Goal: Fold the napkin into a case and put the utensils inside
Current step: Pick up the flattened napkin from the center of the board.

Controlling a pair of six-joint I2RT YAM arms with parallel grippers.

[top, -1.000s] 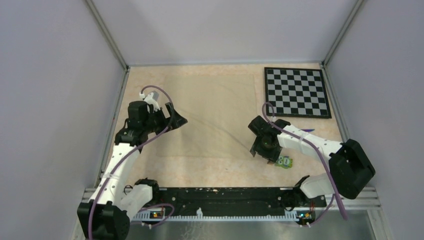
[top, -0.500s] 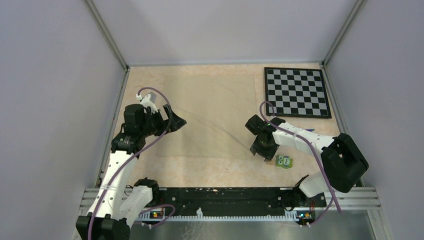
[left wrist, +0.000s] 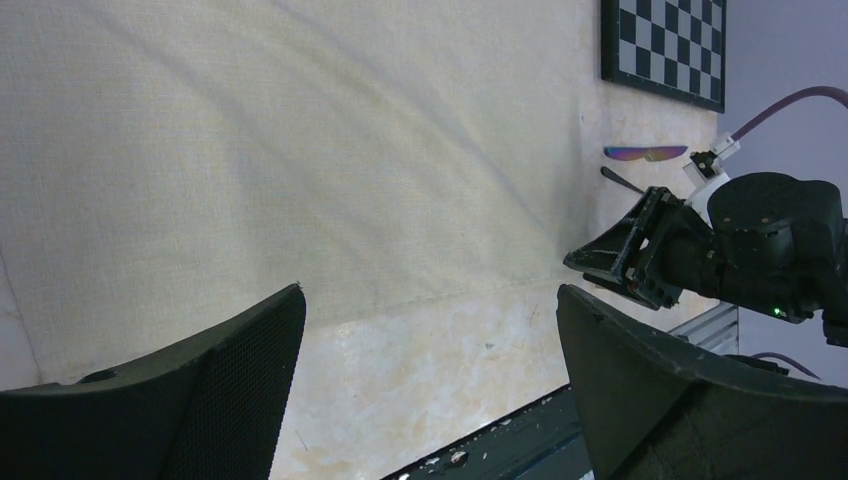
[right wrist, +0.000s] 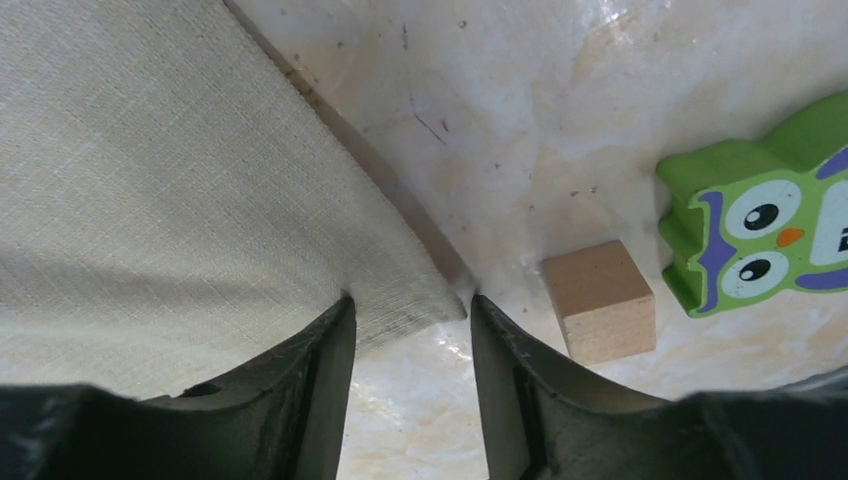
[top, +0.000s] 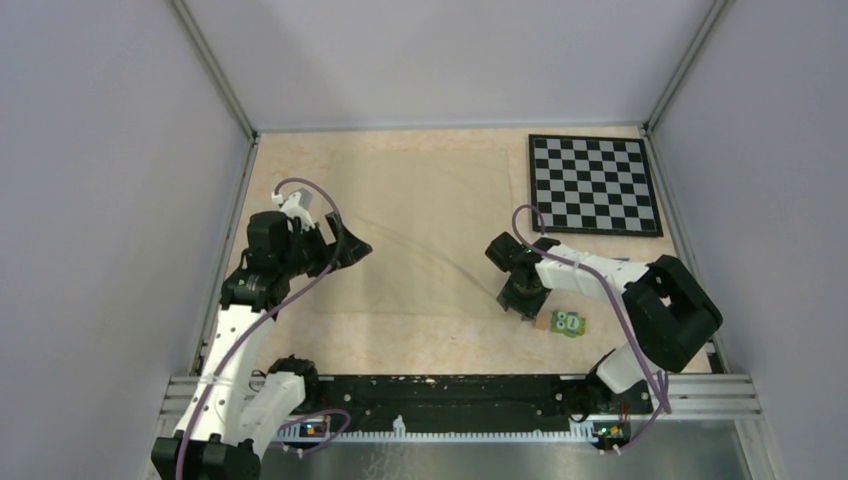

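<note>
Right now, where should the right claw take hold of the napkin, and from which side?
Pinch the napkin at its near right corner, coming down from above with the right claw. The cloth lies flat and thin, so only a corner offers an edge, and this one sits between the claw's fingers, clear of the wooden block.

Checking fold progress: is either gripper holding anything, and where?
Nothing yet. The right gripper, closing, straddles a corner of the napkin; the left gripper is open.
</note>
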